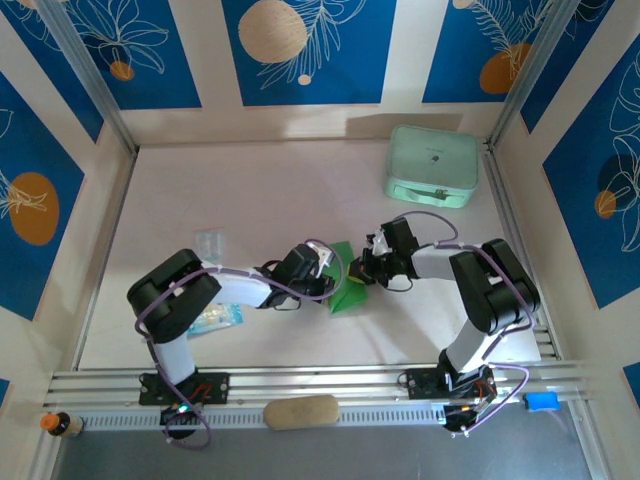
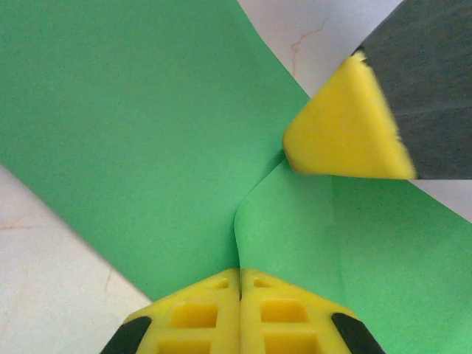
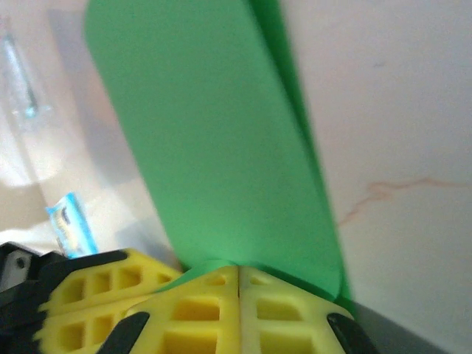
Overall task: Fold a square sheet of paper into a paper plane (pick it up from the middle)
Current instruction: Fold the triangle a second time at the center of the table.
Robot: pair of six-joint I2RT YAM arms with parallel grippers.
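Observation:
The bright green sheet of paper point(image 1: 346, 291) lies between the two grippers near the middle of the table. It is bent over on itself, with a crease running up from the left gripper's fingers. My left gripper point(image 1: 331, 274) is shut on the sheet point(image 2: 147, 133) at that crease, its yellow fingers pressed together point(image 2: 240, 274). My right gripper point(image 1: 362, 268) is shut on the opposite edge, where the sheet point(image 3: 214, 133) curls over as a double layer above its closed fingers point(image 3: 240, 269). The right gripper's yellow fingertip point(image 2: 343, 129) touches the paper in the left wrist view.
A pale mint-green case point(image 1: 432, 165) stands at the back right. A clear packet point(image 1: 210, 242) and a blue-printed packet point(image 1: 215, 318) lie by the left arm. A tan oblong object point(image 1: 300, 411) rests on the front rail. Walls close in on three sides.

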